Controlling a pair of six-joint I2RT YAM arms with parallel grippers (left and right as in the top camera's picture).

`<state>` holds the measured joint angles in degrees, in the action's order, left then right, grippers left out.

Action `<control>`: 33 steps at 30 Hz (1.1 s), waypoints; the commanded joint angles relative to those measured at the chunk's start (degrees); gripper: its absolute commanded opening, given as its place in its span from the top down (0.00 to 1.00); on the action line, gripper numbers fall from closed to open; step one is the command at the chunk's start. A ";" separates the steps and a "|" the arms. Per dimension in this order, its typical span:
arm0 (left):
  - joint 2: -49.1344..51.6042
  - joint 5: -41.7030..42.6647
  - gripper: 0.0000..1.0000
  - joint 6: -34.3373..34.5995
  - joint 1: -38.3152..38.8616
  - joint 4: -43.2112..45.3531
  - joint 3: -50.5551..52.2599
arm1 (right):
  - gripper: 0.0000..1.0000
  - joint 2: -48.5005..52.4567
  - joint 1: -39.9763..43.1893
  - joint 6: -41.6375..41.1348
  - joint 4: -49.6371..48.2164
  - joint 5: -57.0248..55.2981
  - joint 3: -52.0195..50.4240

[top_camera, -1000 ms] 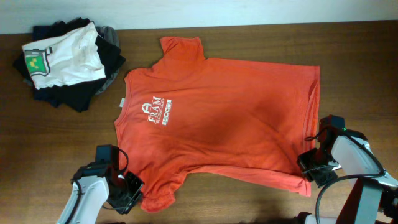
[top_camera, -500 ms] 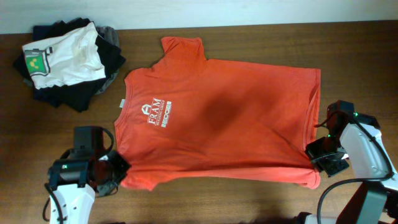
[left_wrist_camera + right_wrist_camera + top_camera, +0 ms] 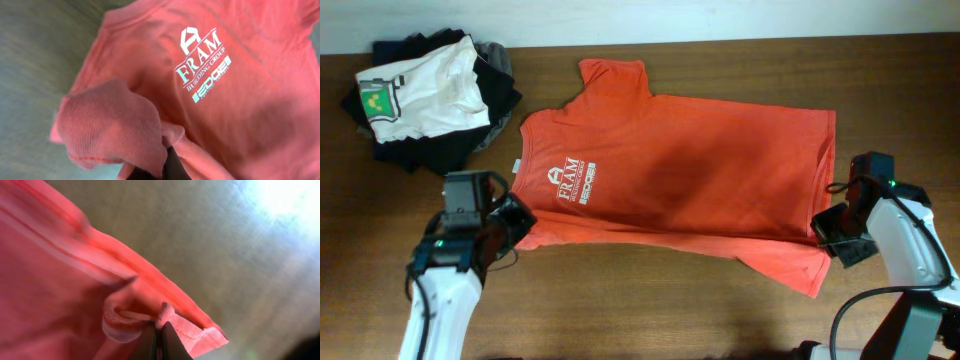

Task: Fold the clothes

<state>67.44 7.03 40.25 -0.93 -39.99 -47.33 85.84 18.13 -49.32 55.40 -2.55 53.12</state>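
Our L hand (image 3: 512, 226) pinches the shirt (image 3: 700, 170) by its sleeve, R hand (image 3: 832, 232) pinches the hem; shirt lies back up, mostly flat on the surface (image 3: 650, 310).

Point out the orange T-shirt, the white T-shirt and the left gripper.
orange T-shirt (image 3: 700, 170), overhead view, middle of the body.
white T-shirt (image 3: 432, 92), overhead view, plain white area.
left gripper (image 3: 518, 227), overhead view, fingertips at the sleeve.
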 commanded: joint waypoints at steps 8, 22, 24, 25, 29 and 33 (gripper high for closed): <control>15.78 -0.44 0.99 -0.68 1.95 16.37 -1.09 | 0.94 0.13 0.26 1.11 -2.34 -0.28 9.84; 21.16 -0.96 0.99 -0.70 5.64 29.75 -1.09 | 0.93 4.48 0.26 1.09 -6.16 -1.14 9.90; 22.05 -1.05 0.98 -0.70 6.27 31.54 -1.09 | 0.93 4.48 0.26 1.09 -6.91 -1.14 9.90; 22.45 -1.05 0.99 -0.68 6.29 32.50 -1.09 | 0.93 4.48 0.26 1.09 -7.30 -1.14 9.90; 24.26 -1.07 0.99 -0.70 6.29 36.59 -1.09 | 0.93 4.48 0.26 1.11 -8.96 -1.18 9.90; 25.44 -1.05 0.99 -0.70 6.29 39.26 -1.09 | 0.93 4.48 0.26 1.09 -9.88 -1.18 9.90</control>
<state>91.68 6.59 40.27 5.34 -2.39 -47.48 90.21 18.13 -48.23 45.93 -2.15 62.06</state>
